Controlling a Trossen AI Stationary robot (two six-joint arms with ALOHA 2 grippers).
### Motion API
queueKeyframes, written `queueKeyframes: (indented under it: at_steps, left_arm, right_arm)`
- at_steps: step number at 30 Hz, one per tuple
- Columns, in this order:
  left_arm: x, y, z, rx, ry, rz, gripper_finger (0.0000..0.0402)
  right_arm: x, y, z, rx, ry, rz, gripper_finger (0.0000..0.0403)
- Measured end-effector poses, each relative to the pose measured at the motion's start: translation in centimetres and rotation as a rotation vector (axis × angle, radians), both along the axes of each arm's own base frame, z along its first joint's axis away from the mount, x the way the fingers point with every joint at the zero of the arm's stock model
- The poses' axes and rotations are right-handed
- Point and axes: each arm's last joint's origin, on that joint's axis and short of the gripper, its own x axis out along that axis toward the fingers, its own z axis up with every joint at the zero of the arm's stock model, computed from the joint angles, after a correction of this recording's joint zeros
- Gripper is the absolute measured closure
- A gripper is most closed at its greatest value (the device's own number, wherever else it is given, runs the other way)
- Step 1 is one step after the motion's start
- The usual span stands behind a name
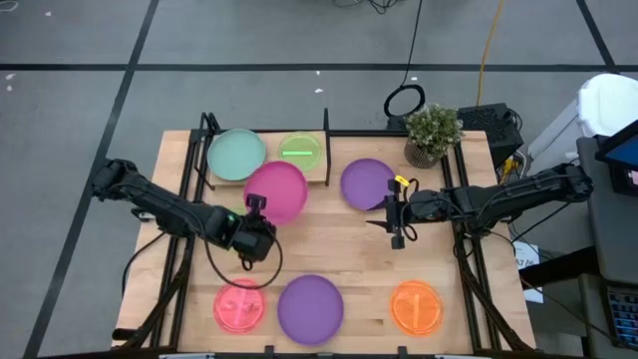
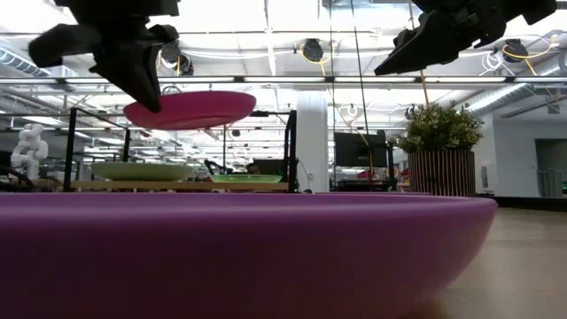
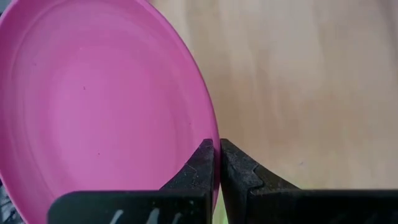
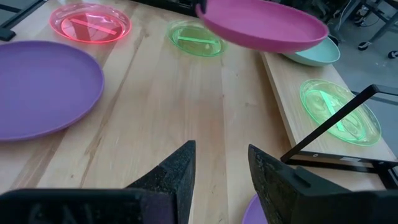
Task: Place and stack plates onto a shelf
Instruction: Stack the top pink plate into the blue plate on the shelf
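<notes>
a lab: taped grey floor (image 1: 80,100), cables (image 1: 414,40), ceiling pipes (image 2: 292,81), monitors (image 2: 359,149).
</notes>
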Motion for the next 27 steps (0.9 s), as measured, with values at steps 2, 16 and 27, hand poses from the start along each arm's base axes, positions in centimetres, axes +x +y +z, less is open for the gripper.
queueKeyframes:
  at_steps: [2, 16, 27]
  left_arm:
    - [0.0, 0.9, 0.3, 0.019, 0.009, 0.006, 0.0390]
    - [-0.7, 7.6, 1.8, 0.080, 0.053, 0.181, 0.0390]
    - [-1.5, 12.6, 1.8, 0.034, 0.014, 0.501, 0.0390]
  right_arm:
    - [0.0, 0.0, 0.0, 0.001, -0.001, 0.000, 0.0273]
    - [0.0, 0.0, 0.0, -0.002, 0.005, 0.001, 0.0273]
    - [-0.1, 0.0, -0.1, -0.007, 0.013, 0.002, 0.0273]
